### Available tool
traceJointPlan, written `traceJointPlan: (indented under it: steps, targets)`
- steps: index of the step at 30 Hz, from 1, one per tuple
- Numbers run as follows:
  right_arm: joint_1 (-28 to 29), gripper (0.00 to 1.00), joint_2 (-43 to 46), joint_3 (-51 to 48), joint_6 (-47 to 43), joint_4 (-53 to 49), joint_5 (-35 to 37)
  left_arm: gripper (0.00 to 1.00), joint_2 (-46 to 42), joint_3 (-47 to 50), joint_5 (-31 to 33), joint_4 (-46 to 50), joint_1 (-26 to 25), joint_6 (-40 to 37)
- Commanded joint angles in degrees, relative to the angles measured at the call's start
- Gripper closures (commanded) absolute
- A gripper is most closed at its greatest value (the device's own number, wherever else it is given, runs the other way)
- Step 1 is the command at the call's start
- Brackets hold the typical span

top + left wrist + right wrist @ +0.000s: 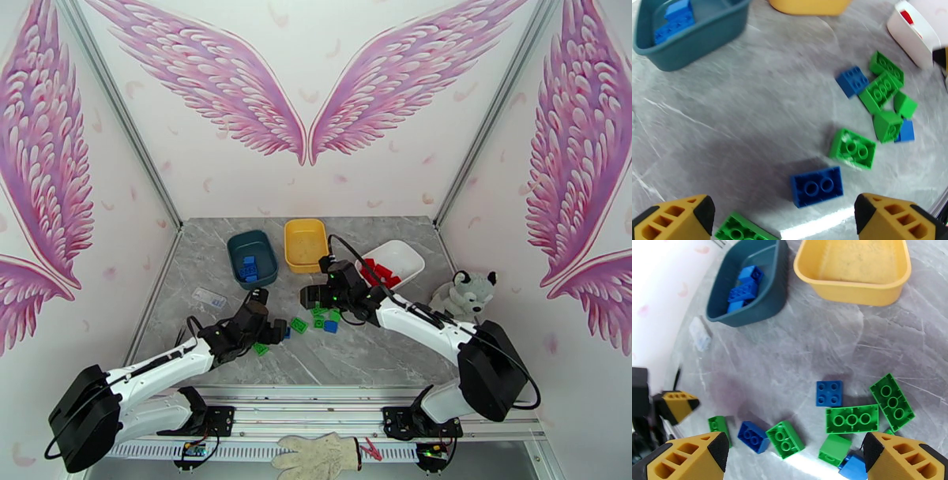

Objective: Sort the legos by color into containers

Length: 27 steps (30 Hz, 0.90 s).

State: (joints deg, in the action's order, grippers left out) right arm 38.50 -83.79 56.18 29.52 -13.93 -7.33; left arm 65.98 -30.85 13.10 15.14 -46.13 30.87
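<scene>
My left pincer [784, 211] hangs low over the worktop [750, 110], jaws spread wide and holding nothing. I judge its target to be the dark blue brick [817, 186], which lies flat just ahead of the gap, a little toward the finger on the right of the wrist view. Its long axis runs almost along the line from one finger to the other, only slightly skewed. As I stand, I would close on its short ends. The spread looks ample for that, though a quarter turn of the wrist would take the narrower sides instead.

The teal tub [691, 43] is my landmark. It holds blue bricks [744, 289] already, and this brick lies well apart from it, on its near side and to its right. The yellow tub [853, 291] stands just right of the teal tub, with no brick in it that I can see. The white tub [409, 254], further right again, holds the red bricks [381, 273].

My right pincer [794, 447] is also wide and empty, over a green brick [782, 437]. The main green cluster [852, 419] lies farther right of the teal tub. My left arm is the nearer one to the teal tub, so I judge the blue brick to be its job.
</scene>
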Motion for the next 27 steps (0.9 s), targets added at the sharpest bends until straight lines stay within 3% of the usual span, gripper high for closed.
traceJointPlan:
  steps: [1, 14, 23, 27]
  targets:
    - [-0.09, 0.02, 2.1, -1.25, 1.03, 0.48, -2.07, 0.01, 1.88, 1.35, 0.83, 0.48, -2.33, 1.83]
    - [-0.26, 0.02, 2.4, -1.65, 1.16, 0.88, -2.51, 0.06, 18.48, -7.81, 9.77, 0.8, -8.61, 2.78]
    - [-0.63, 0.02, 2.52, -1.78, 1.23, 0.84, -2.27, 0.23, 21.84, -11.14, 10.97, 1.03, -8.8, 2.06]
    - [-0.89, 0.03, 2.75, -1.93, 1.17, 0.82, -2.06, 0.26, 24.64, -12.32, 9.85, 0.37, -8.75, 1.85]
